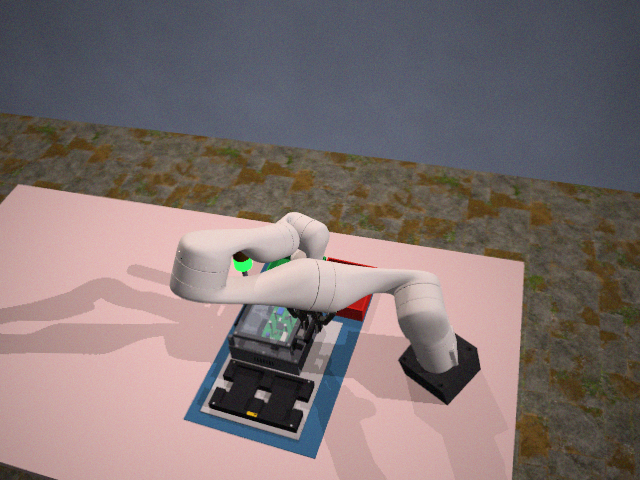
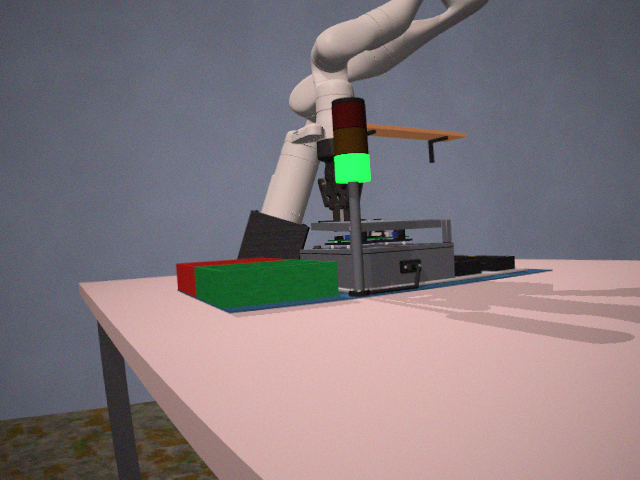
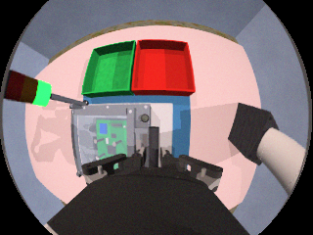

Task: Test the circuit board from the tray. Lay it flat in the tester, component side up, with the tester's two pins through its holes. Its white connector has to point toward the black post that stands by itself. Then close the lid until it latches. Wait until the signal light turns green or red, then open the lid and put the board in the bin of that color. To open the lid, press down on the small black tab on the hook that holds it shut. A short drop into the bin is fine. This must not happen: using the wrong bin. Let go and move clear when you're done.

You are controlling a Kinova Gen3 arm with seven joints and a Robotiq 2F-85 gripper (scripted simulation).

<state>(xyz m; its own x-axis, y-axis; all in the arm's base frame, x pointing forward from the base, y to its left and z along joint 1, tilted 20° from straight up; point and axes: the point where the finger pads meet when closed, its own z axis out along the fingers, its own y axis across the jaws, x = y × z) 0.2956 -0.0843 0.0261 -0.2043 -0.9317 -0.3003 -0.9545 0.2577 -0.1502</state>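
The signal light [image 1: 241, 264] is lit green at the far left of the tester [image 1: 268, 338]. The circuit board [image 1: 278, 324] is seen inside the tester under the closed clear lid [image 1: 254, 321]. At the tester's right edge, the gripper [image 1: 313, 322] is held partly closed on nothing.
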